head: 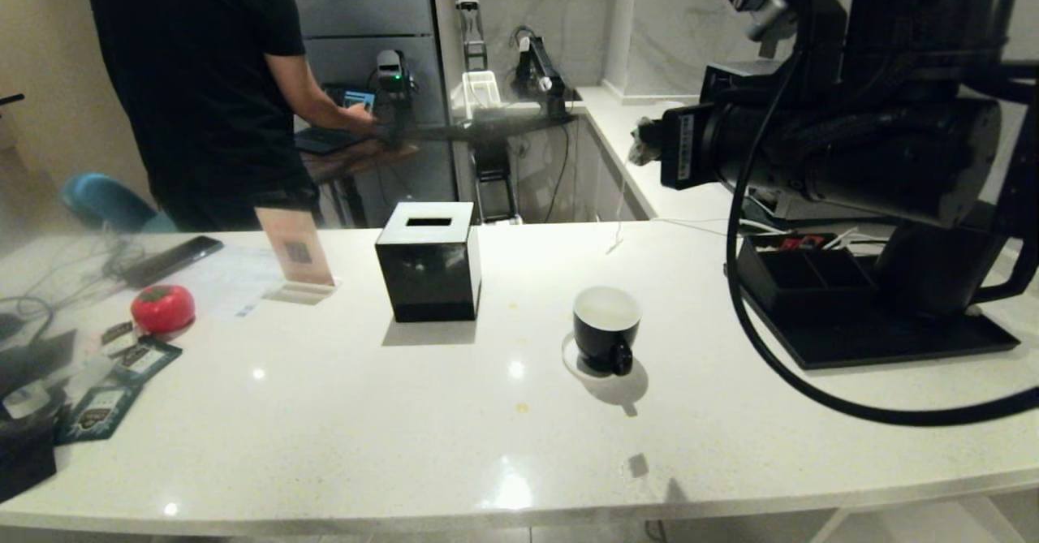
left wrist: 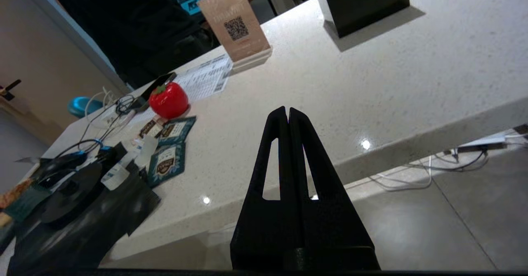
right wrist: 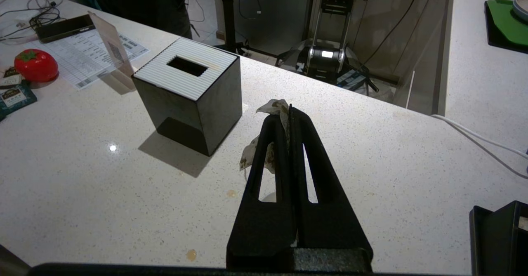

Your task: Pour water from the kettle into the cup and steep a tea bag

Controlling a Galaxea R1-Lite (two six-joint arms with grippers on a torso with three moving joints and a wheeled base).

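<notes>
Head cam: I've got the cup point(head: 606, 328) standing on the worktop point(head: 341, 413) just right of the black tissue box point(head: 428, 260), its white inside looks filled but I can't tell for sure, and the right gripper point(head: 645, 141) is up high behind it w/ a wet tea bag point(head: 641, 144) at its tip; the kettle's on the black tray at the right. Left wrist cam: left gripper point(left wrist: 287, 112) idles off the worktop's front edge, fingers together & empty. Right wrist cam: fingers clamped on the stained tea bag point(right wrist: 270, 138) above the worktop, so I reckon steeping's done, only binning left.
</notes>
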